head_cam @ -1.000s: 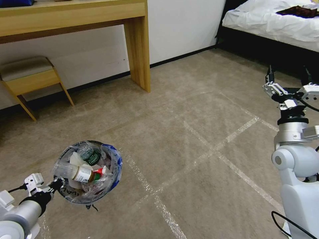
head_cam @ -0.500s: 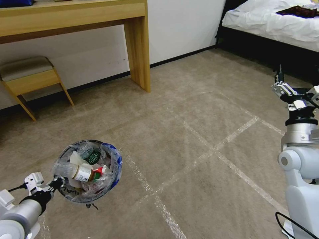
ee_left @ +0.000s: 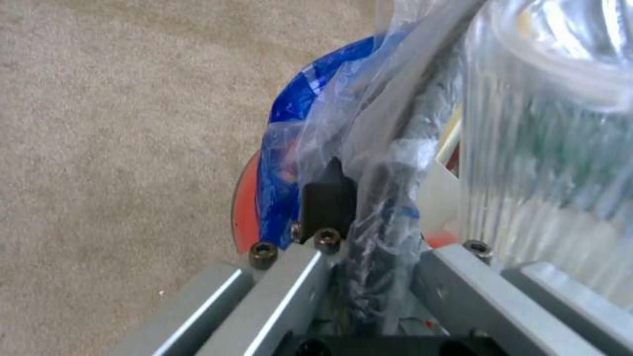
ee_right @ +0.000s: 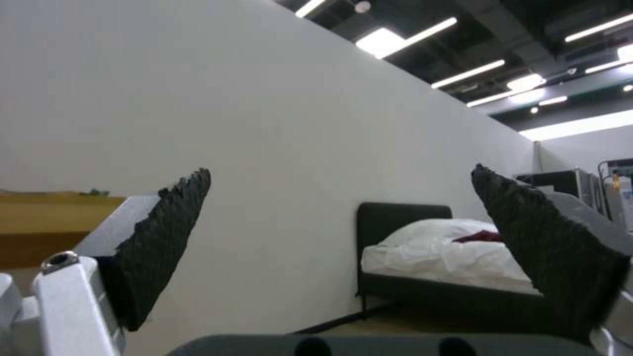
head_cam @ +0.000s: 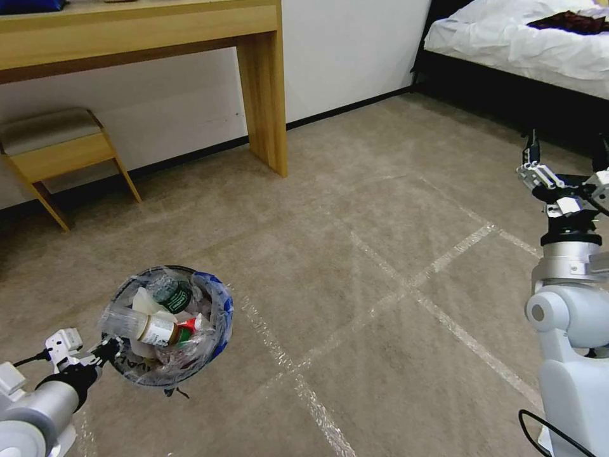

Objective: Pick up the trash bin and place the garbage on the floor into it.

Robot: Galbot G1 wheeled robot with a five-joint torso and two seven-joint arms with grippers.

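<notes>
The trash bin (head_cam: 216, 317), a small red bucket lined with a clear and blue bag, hangs just above the carpet at the lower left of the head view. Garbage (head_cam: 158, 327) fills it: clear bottles with green labels, a red wrapper, white scraps. My left gripper (head_cam: 111, 351) is shut on its near rim. In the left wrist view the gripper (ee_left: 359, 188) clamps the bagged rim, with the red wall (ee_left: 245, 207) beside one dark finger (ee_left: 328, 198). My right gripper (head_cam: 564, 155) is raised at the right, open and holding nothing, its pads (ee_right: 165, 237) wide apart.
A wooden desk leg (head_cam: 263, 89) and a low stool (head_cam: 57, 152) stand by the far wall. A bed (head_cam: 526, 44) with white bedding is at the back right. Tape lines (head_cam: 406, 285) cross the open carpet. A black cable (head_cam: 552, 431) trails by my right side.
My right arm has shifted slightly to the right with its gripper still open. The bin stays held at nearly the same spot.
</notes>
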